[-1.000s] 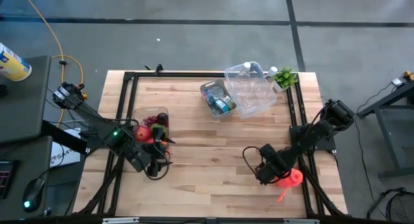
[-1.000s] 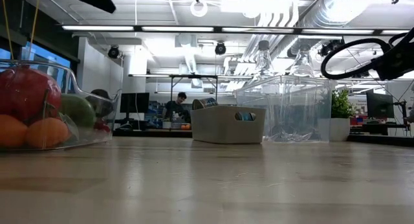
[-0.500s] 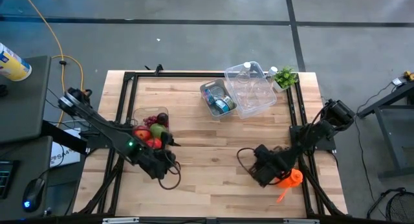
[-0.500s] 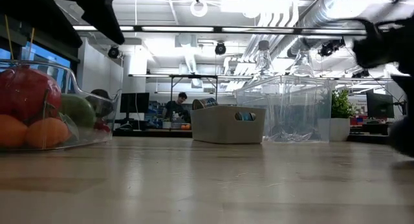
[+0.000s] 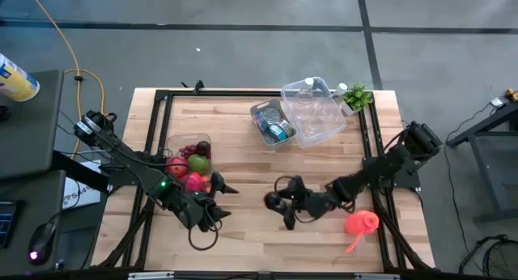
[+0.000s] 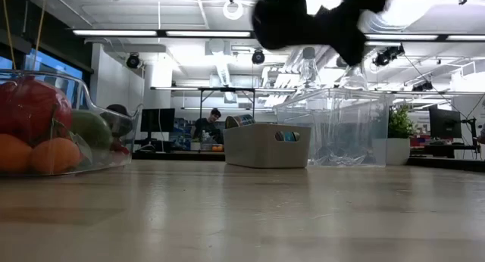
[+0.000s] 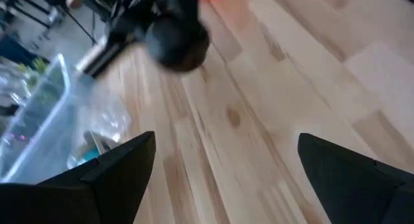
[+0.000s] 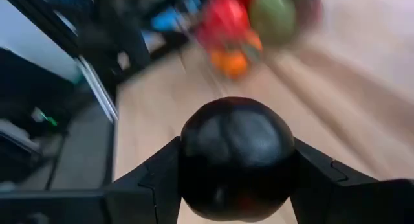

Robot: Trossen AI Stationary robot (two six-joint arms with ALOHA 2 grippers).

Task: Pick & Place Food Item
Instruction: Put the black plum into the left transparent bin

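A clear glass bowl point(image 5: 184, 145) of red, green and orange fruit stands on the table's left part, and shows in the low view as the bowl point(image 6: 114, 133). My left gripper point(image 5: 220, 191) hovers open just right of the bowl, fingers wide apart in the left wrist view point(image 7: 226, 166). My right gripper point(image 5: 281, 205) reaches out to the table's middle, facing the left gripper, and is shut on a dark round thing point(image 8: 238, 146). That thing also appears in the left wrist view point(image 7: 178, 39). In the low view the right gripper is a dark blur high above the table point(image 6: 303, 20). My right gripper pinches the dark round thing between its two fingers, one finger point(image 8: 158, 182) on each opposite side of it point(image 8: 194, 153). The fingers come about level from the table's right side. The thing is lifted clear of the table.
An orange-red object point(image 5: 361, 223) lies near the table's right near corner. A grey basket point(image 5: 270, 123), a clear plastic box with bottles point(image 5: 314, 112) and a small plant point(image 5: 354, 95) stand along the far edge. Bare wood lies between the two grippers.
My right arm has swung from beside the orange-red object toward the table's left, out to the middle and facing the bowl. My left gripper has shifted a little toward the table's right, away from the bowl. The orange-red object has stayed in place.
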